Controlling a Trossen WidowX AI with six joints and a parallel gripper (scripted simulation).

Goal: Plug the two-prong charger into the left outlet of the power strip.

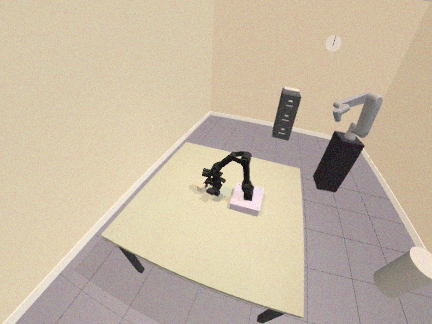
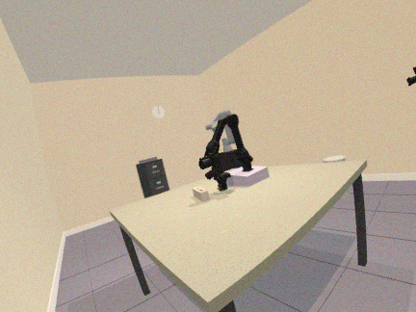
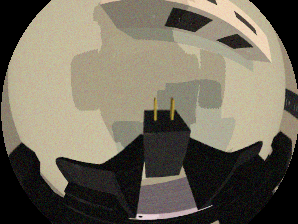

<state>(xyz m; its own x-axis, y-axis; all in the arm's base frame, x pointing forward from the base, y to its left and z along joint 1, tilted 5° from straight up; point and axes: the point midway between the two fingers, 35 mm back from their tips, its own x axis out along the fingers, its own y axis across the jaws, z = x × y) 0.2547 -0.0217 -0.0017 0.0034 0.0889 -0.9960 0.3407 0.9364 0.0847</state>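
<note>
My gripper is shut on the black charger. Its two gold prongs point away from the fingers, toward the top of the wrist view. The small beige power strip stands on the table just beyond the gripper, apart from the prongs. In the wrist view it is at the top right, cut off by the edge, with dark openings and lying at a slant to the charger. In the top view the arm partly hides it. The charger cannot be made out in the top and exterior views.
The arm's base stands on a pale pink block on the table. A round white pillar stands beyond the table's far edge. A grey arm on a black pedestal and a dark cabinet stand beyond the table.
</note>
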